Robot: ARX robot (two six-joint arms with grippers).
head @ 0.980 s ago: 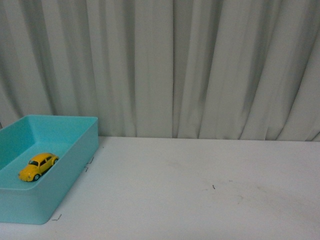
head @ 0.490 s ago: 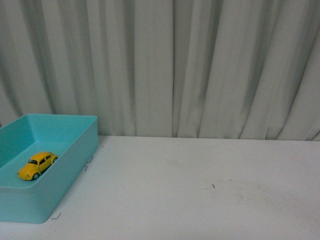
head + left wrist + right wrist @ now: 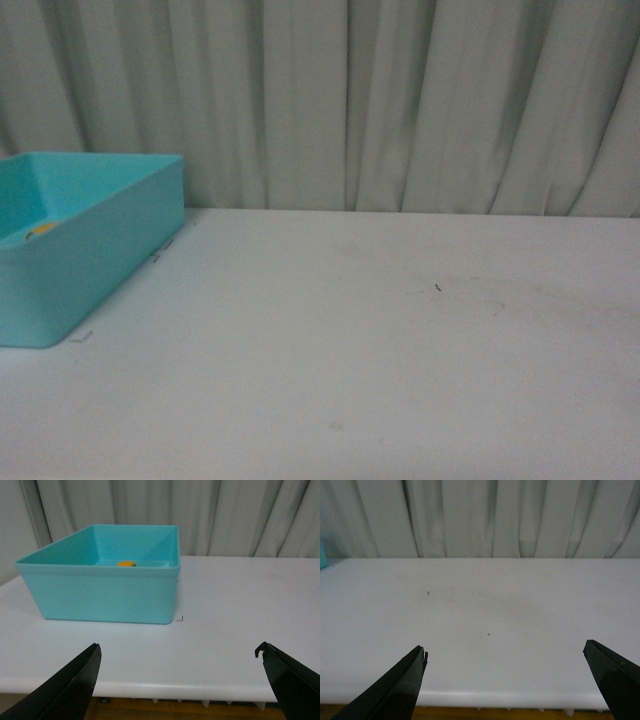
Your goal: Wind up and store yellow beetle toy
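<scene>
Both pincers, left pincer (image 3: 180, 665) and right pincer (image 3: 505, 672), hang released off the counter (image 3: 400, 340); yellow beetle toy (image 3: 126, 564) lies stored in the teal bin (image 3: 100, 592)

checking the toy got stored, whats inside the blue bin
A sliver of the yellow toy car shows on the floor of the bin. The near wall hides the rest of the car and most of the floor.

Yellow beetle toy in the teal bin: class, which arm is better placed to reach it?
Probably the left. Its open end effector faces the teal bin holding the yellow beetle toy; the right end effector faces bare table.
</scene>
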